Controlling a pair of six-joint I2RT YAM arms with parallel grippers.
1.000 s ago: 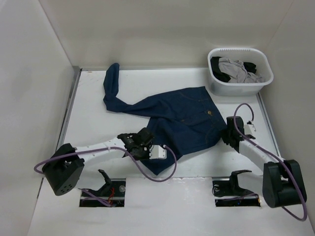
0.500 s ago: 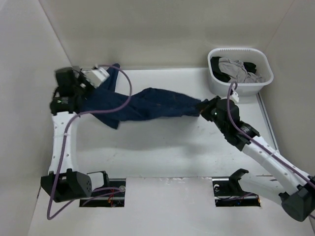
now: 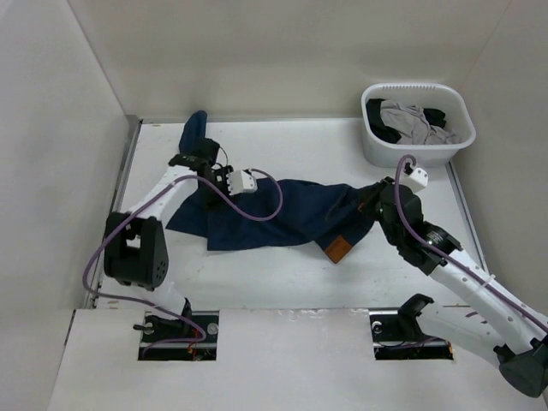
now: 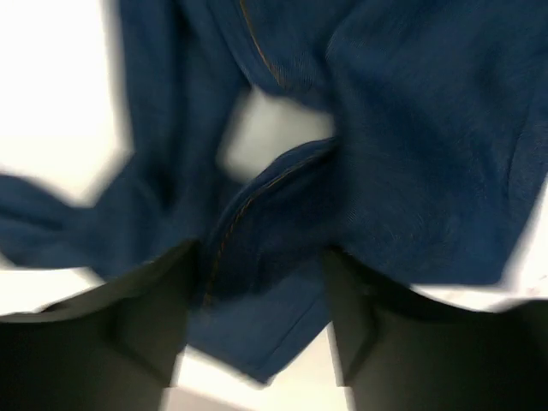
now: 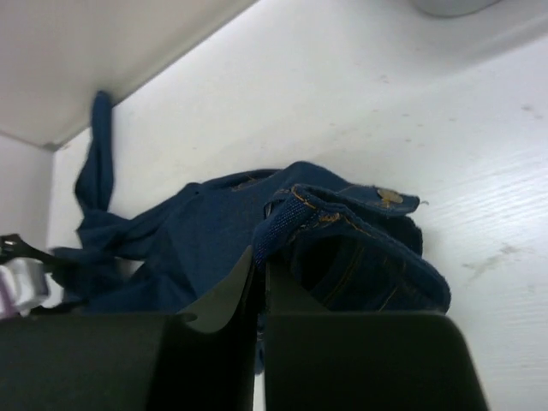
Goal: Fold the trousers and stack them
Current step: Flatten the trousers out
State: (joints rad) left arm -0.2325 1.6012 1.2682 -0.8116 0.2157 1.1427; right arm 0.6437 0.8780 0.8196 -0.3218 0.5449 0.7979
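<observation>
Jeans point(image 3: 274, 214), dark navy denim with orange stitching, sprawled across white table point(image 3: 300, 282) between both arms. Right gripper point(image 5: 259, 261) clamped on waistband point(image 5: 330, 214); left gripper point(image 4: 261, 257) spread wide above the legs. Keep waist pinned, grasp leg hems, pull flat before folding.

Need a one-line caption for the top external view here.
Right gripper pinches the jeans at the waist, left gripper open above the legs; laundry basket at the far right corner of the table.

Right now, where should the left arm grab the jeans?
Probably the leg end trailing toward the far left corner: it lies clear of the bunched trousers. Come down from above, opposite the right gripper pinching the waistband.
</observation>
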